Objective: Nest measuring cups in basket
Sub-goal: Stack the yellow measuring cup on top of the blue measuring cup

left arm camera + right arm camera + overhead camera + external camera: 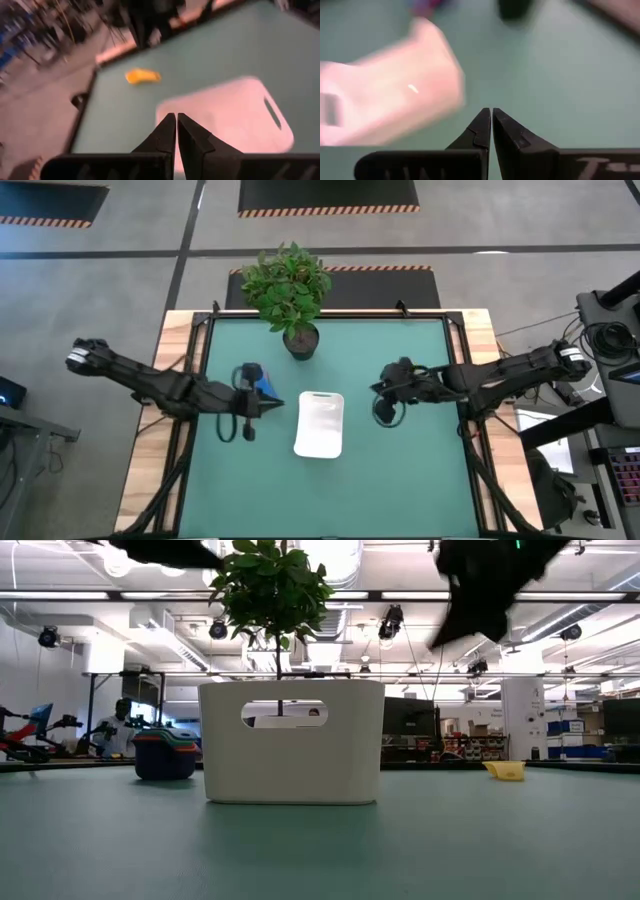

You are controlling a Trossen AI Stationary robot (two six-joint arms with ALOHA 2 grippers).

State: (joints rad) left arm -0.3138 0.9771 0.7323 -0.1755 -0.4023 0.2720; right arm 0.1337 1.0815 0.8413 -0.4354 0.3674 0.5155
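Observation:
The white basket point(320, 423) stands mid-table, also in the low view point(292, 740). A stack of nested cups point(263, 384) point(165, 755), blue outermost with teal and orange rims, rests on the table left of the basket. A lone yellow cup point(507, 771) lies on the table right of the basket point(142, 76); from above, the right arm hides it. My left gripper point(278, 403) hovers shut between stack and basket point(176, 125). My right gripper point(377, 388) hovers shut to the right of the basket point(491, 120). Neither holds anything.
A potted plant in a dark pot point(299, 340) stands behind the basket near the far edge. Bare green table surface point(330, 490) lies in front of the basket toward the near edge. A person point(118, 730) is in the room beyond the table.

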